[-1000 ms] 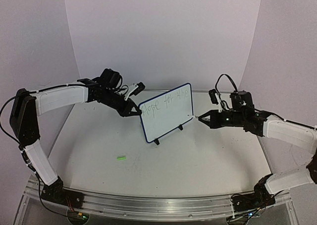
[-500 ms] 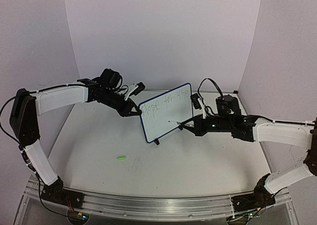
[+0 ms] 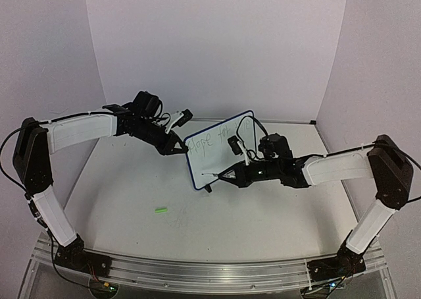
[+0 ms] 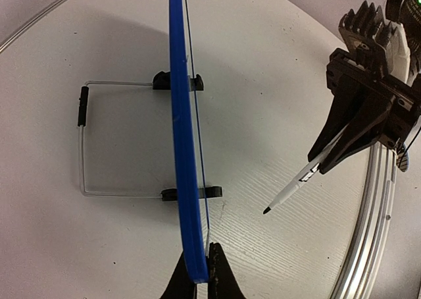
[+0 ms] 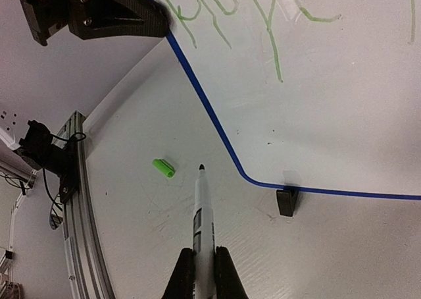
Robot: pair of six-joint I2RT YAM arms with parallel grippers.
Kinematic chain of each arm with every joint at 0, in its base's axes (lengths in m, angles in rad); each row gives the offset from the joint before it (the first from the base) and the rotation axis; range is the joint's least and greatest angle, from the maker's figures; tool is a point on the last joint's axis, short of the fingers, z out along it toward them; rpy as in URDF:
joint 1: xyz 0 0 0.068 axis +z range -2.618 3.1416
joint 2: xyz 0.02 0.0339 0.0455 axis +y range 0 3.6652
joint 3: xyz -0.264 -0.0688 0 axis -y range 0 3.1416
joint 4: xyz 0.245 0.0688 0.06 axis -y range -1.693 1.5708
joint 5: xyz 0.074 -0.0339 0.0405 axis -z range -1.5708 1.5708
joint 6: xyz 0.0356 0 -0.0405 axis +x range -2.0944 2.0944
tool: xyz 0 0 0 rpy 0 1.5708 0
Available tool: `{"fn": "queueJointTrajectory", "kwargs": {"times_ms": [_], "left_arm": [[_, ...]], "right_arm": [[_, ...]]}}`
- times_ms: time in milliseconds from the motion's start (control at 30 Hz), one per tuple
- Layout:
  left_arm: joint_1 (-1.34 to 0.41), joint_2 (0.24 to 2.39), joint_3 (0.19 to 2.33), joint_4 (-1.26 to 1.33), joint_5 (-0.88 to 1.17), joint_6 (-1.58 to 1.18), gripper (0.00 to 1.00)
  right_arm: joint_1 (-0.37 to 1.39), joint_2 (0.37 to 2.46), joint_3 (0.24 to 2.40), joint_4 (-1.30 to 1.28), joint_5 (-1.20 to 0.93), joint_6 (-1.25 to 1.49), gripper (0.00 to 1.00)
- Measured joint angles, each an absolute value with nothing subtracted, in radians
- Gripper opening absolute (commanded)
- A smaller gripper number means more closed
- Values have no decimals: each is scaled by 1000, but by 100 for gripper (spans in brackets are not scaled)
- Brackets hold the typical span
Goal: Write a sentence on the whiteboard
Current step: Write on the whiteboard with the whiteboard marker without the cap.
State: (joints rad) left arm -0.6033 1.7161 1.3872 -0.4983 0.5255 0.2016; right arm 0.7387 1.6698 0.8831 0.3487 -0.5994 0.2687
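The whiteboard point(image 3: 209, 155) stands tilted on its wire stand point(image 4: 81, 147), with green writing along its top. My left gripper point(image 3: 179, 148) is shut on the board's left edge; in the left wrist view point(image 4: 197, 284) it pinches the blue rim point(image 4: 179, 128). My right gripper point(image 3: 231, 175) is shut on a white marker point(image 5: 202, 210), uncapped, tip pointing left. The tip hangs just in front of the board's lower left corner, off the white face point(image 5: 329, 101). The marker also shows in the left wrist view point(image 4: 296, 184).
A green marker cap point(image 3: 160, 210) lies on the table left of and in front of the board; it also shows in the right wrist view point(image 5: 164, 168). The board's black foot point(image 5: 286, 201) rests on the table. An aluminium rail point(image 3: 197, 269) runs along the near edge.
My right gripper has carried the marker left, from off the board's right edge across its front to the lower left corner. The left gripper and board have not moved.
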Motion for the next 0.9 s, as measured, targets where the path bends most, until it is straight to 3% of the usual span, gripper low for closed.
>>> {"fn": "queueJointTrajectory", "kwargs": {"times_ms": [900], "left_arm": [[-601, 1716, 1387, -499, 524, 201, 0]], "right_arm": [[739, 1822, 981, 514, -537, 340, 0]]}}
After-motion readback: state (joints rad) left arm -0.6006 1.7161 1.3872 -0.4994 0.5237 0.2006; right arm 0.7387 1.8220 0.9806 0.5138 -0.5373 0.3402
